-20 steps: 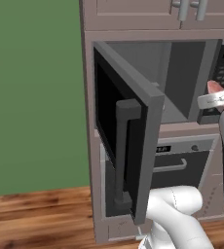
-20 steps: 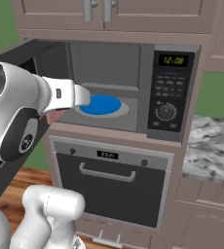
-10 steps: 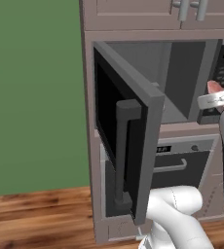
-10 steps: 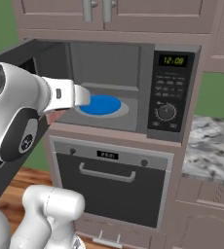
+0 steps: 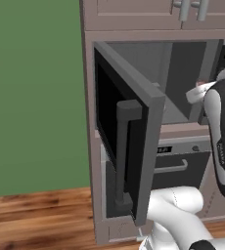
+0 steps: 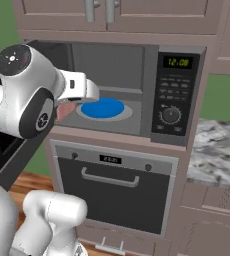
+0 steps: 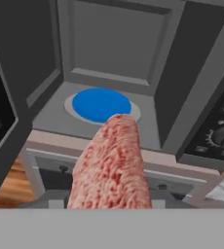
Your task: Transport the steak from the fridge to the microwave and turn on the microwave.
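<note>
Steak (image 7: 113,163) sits clamped in my half-open claw (image 6: 67,107) at the open microwave (image 6: 137,90) mouth, its long axis pointing straight ahead at the blue plate (image 7: 101,104) just beyond and below its tip, so I judge forward comes next.

The grey built-in microwave (image 6: 137,90) stands open, its cavity lit and its side panel showing green digits (image 6: 179,62), rows of buttons and a round knob (image 6: 170,115). A round blue plate (image 6: 103,107) lies flat on the cavity floor. The white arm with dark joints (image 6: 29,90) reaches in from the left, and a pinkish-red piece of steak (image 6: 64,109) shows just under its wrist, beside the plate's left edge. Below sits a dark oven with a curved horizontal handle (image 6: 109,177). A marbled grey surface (image 6: 218,157) lies to the right.
</note>
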